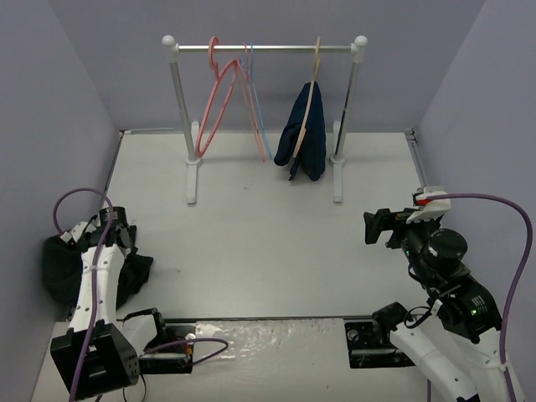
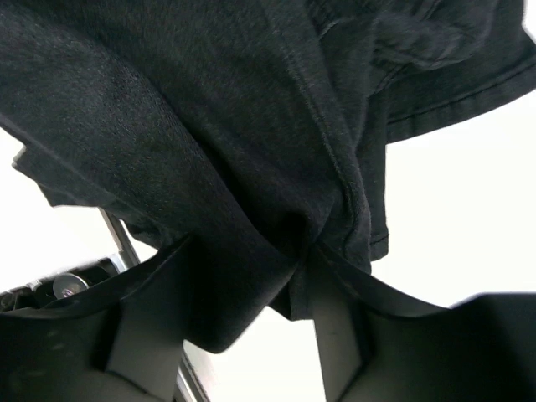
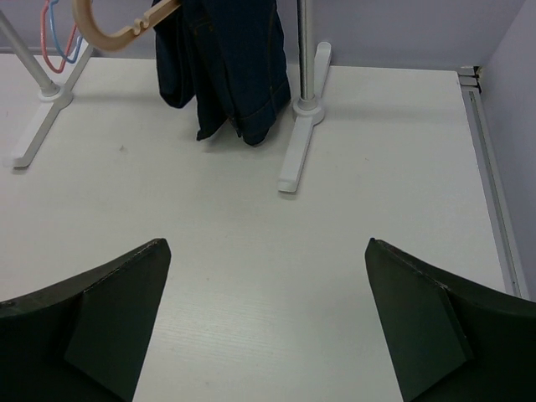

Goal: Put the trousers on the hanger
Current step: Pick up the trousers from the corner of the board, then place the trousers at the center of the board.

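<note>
Here we see the trousers point(image 1: 52, 272) heaped in a black pile at about 8 o'clock on the surface point(image 1: 268, 243), against the left wall. The left pincer point(image 2: 247, 251) is down over that pile. In its wrist view a fold of the cloth point(image 2: 209, 126) hangs between the two fingers point(image 2: 151, 327), which stand partway apart. The fabric meets both inner faces, but we cannot tell whether it is truly pinched.

The hanger point(image 1: 213, 100) hangs bare at 12 o'clock, on the left part of the rail point(image 1: 268, 48), tilted on its hook. Just to its right hangs a blue hanger point(image 1: 255, 109). Further right, a tan hanger point(image 1: 311, 92) carries a navy garment point(image 1: 303, 134).

The right pincer point(image 1: 374, 226) hovers at about 4 o'clock, well apart from the trousers. Its wrist view shows it wide point(image 3: 266, 247), nothing between the fingers, with bare surface below and the navy garment point(image 3: 226, 67) ahead at 12 o'clock.
</note>
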Robot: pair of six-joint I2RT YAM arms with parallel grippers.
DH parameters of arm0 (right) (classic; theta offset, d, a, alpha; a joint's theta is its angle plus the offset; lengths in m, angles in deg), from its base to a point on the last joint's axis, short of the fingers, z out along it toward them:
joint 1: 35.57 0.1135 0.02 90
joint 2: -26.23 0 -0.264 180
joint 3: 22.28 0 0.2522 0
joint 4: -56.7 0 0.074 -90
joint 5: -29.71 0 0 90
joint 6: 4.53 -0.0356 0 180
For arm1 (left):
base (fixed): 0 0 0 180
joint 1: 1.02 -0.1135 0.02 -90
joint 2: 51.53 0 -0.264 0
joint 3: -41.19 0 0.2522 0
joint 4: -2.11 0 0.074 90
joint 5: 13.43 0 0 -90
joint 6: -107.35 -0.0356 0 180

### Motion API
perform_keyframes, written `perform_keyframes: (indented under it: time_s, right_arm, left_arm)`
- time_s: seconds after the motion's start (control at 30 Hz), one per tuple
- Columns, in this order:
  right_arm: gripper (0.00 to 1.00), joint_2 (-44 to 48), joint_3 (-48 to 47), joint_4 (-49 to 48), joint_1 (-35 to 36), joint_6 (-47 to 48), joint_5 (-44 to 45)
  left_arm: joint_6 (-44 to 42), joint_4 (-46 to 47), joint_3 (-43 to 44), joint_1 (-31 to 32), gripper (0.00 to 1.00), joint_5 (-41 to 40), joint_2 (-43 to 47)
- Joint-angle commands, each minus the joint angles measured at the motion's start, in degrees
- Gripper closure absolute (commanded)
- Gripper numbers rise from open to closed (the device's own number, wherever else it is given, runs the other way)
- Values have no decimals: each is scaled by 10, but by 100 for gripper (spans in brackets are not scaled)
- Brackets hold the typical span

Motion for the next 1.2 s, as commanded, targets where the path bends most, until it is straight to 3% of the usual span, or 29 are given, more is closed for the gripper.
perform_keyframes:
  time_s: [0.0,0.07,0.23,0.33,0.53,0.67,0.87,1.03,1.17]
  right_arm:
    - [0,-15,-1,-48,15,14,6]
    - [0,-18,-1,-50,21,16,7]
    - [0,-33,-7,-55,26,15,3]
    - [0,-48,-13,-57,27,12,-5]
    - [0,-90,-33,-60,30,8,-21]
    - [0,-127,-52,-60,30,7,-23]
    - [0,-163,-75,-64,30,5,-16]
    - [0,-173,-83,-64,30,12,-1]
    - [0,-177,-84,-64,31,17,4]
  left_arm:
    - [0,46,-19,-11,84,17,2]
    - [-13,67,-30,-11,100,50,7]
    - [-16,114,-43,4,100,161,48]
    - [10,109,-29,79,100,177,79]
    - [92,86,45,286,100,116,124]
    - [104,98,132,429,100,92,103]
    - [9,107,334,587,100,78,-7]
    - [-76,98,511,636,100,132,-75]
    - [-122,109,554,637,100,167,-66]
